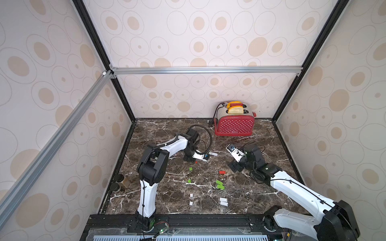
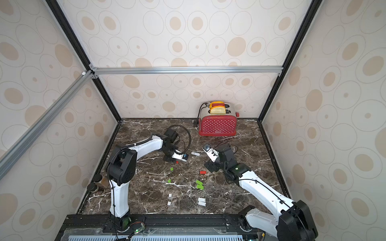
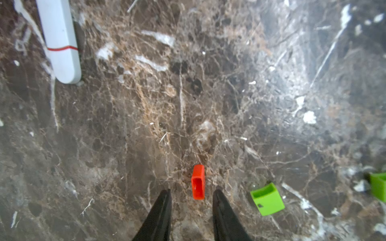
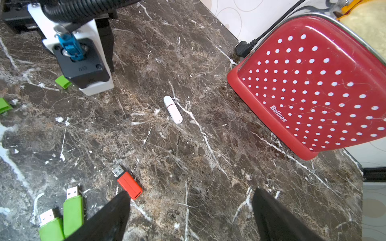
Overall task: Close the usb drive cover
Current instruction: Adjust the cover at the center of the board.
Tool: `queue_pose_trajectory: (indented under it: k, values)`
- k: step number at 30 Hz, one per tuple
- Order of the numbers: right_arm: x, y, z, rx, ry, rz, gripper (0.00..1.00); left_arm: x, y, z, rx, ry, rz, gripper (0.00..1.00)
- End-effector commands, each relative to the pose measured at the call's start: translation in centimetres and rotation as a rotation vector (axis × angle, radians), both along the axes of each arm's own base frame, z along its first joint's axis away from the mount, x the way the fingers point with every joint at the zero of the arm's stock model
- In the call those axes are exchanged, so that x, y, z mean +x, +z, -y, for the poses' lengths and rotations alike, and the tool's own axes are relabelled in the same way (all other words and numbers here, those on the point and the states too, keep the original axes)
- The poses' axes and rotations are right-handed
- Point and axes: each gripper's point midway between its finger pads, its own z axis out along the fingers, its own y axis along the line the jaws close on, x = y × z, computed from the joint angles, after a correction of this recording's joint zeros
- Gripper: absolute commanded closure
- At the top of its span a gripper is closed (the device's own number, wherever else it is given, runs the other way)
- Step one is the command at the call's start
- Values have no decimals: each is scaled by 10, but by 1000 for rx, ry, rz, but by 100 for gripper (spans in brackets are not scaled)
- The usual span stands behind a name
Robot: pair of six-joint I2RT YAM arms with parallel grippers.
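Left gripper point(image 3: 191, 193) jaws part open astride the red cap point(image 3: 198, 181) lying on the table point(image 3: 125, 125), not yet touching; best to centre, then pinch its long sides squarely; right gripper point(image 4: 192, 208), wide open and empty, hovers near the red drive point(image 4: 129, 183).

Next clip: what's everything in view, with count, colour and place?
toaster: 1, red with white dots, back of table
bread slices: 2, in toaster
capped USB drive: 1, white, mid-table
red cap: 1, lying between left gripper's fingertips
red USB drive: 1, uncapped, by right gripper
green caps: 2, centre
green USB drives: 2, uncapped, side by side
white caps: 2, front
white USB drives: 2, front
jars: apparently 2, dark-lidded, left edge
table: 1, dark marble
left gripper: open
right gripper: open, empty
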Motion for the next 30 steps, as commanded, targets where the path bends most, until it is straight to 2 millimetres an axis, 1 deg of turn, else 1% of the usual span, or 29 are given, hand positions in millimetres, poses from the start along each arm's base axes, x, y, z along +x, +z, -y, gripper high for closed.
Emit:
queue_pose_trajectory:
  k: [1,3,5,9,11,13,17,21,25,27,28,30]
  values:
    - [1,2,0,11,-8,-7,5,-5,-8,1,7,2,-22,65]
    - [1,2,0,11,-8,-7,5,-6,-9,1,5,4,-26,67]
    - [1,2,0,12,-8,-5,5,-9,-12,0,10,1,-33,71]
    - [1,1,-1,11,-6,-8,5,-14,-16,0,15,-2,-46,76]
    - [1,1,0,10,-8,-8,5,-15,-16,1,13,-2,-49,81]
    - [2,1,0,9,-9,-8,5,-17,-14,3,9,1,-55,88]
    - [1,1,1,5,-8,-9,5,-20,-7,6,-4,10,-59,99]
    - [1,1,0,6,-7,-10,5,-22,4,2,19,-8,-60,100]
    - [1,1,0,7,-6,-13,5,-26,16,-17,143,-67,-89,100]
    - [1,0,0,7,-7,-14,5,-27,21,-24,198,-86,-134,100]
    - [1,0,0,8,-7,-13,5,-27,26,-25,215,-87,-162,100]
    - [1,0,0,7,-7,-11,5,-25,31,-19,213,-73,-208,100]
